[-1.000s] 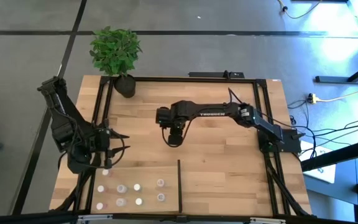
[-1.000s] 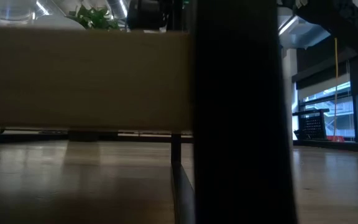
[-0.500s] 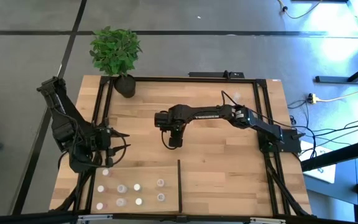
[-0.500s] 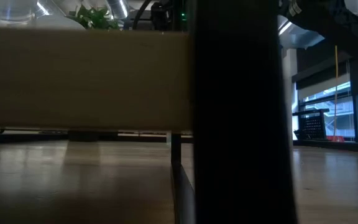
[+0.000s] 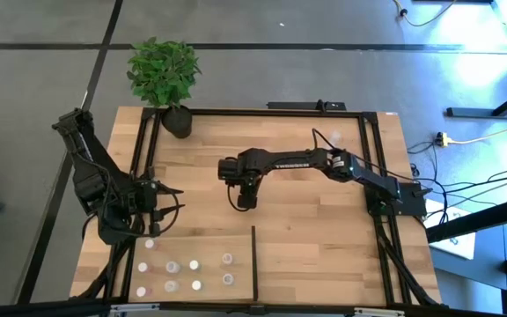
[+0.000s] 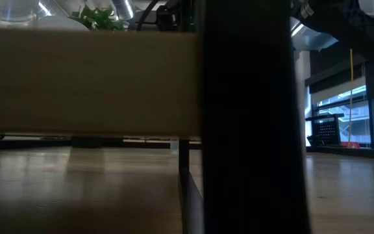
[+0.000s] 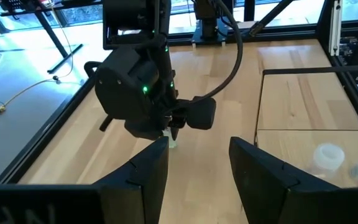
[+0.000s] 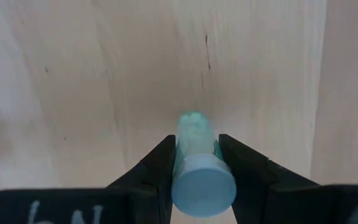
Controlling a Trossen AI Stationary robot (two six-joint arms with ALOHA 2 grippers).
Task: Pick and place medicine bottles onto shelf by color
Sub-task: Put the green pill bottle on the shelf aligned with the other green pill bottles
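Bottle: a small bottle with a pale blue cap (image 8: 202, 180) sits pinched between the right tool's fingers, above bare table boards, well short of the shelf (image 5: 240, 264).
Right tool (image 5: 246, 199): arm stretched across the table, wrist bent down.
Left tool (image 7: 197, 165): fingers spread, empty, arm folded beside the shelf's bottles (image 5: 194, 263).

Plant: leafy green plant (image 5: 163, 70) in a small black pot (image 5: 179, 121), at the table's far left corner.
Table: light narrow-planked wooden top (image 5: 315, 238), framed by thin black rails (image 5: 271, 112).
Floor: grey, crossed by dark lines (image 5: 236, 46).
Cables: black leads and a yellow plug (image 5: 443, 139) lie on the floor by the table's right side.
Room beyond: windows (image 6: 362, 123) and ceiling lights (image 6: 44, 9) in the low view.
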